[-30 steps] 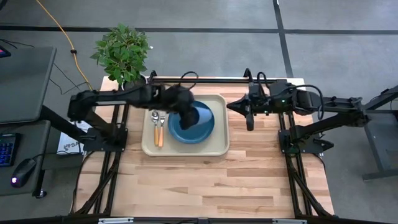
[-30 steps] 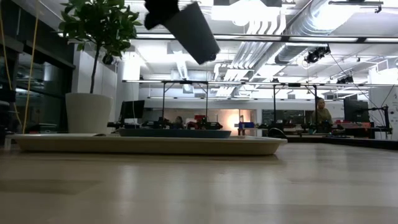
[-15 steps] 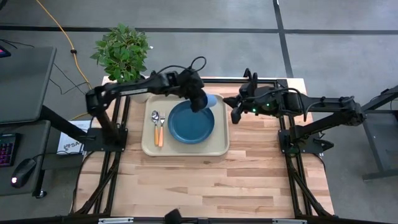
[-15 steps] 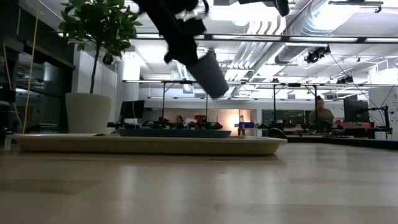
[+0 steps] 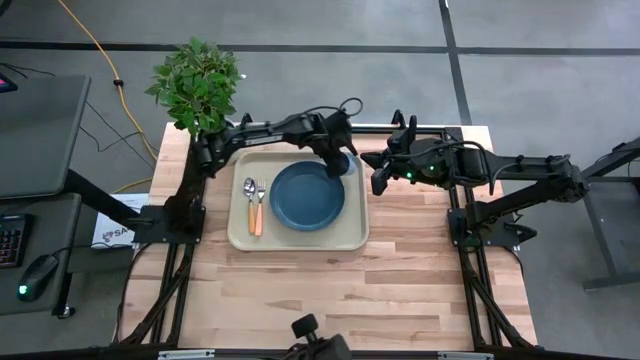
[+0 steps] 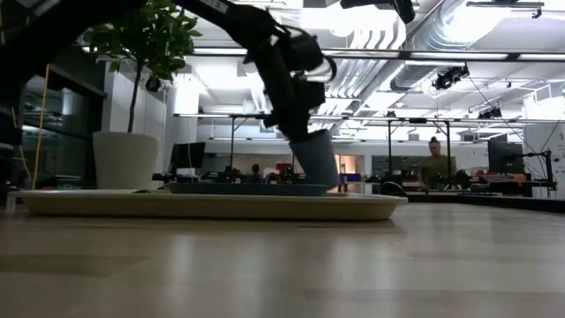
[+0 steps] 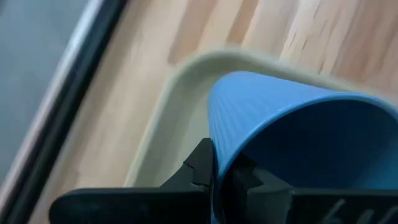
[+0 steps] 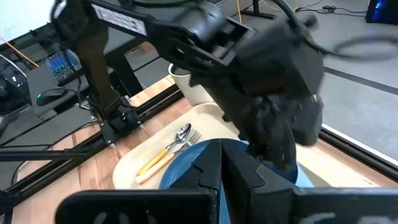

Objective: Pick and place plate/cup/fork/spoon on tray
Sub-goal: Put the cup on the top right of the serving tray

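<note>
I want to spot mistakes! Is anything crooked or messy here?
Only the small blue cylindrical cup looks crooked: it hangs tilted in the left gripper, at the far right corner of the beige rectangular tray, not set down flat. Nothing looks spilled or broken.

**Lighting and picture quality**

Even overhead light from bright ceiling fixtures (image 6: pixel 340 16); the low view is backlit, rendering the arm silhouetted. The left wrist view is motion-blurred around the small ribbed blue cup (image 7: pixel 292 143). The right wrist view blurs the near dark arm (image 8: pixel 273 81).
</note>
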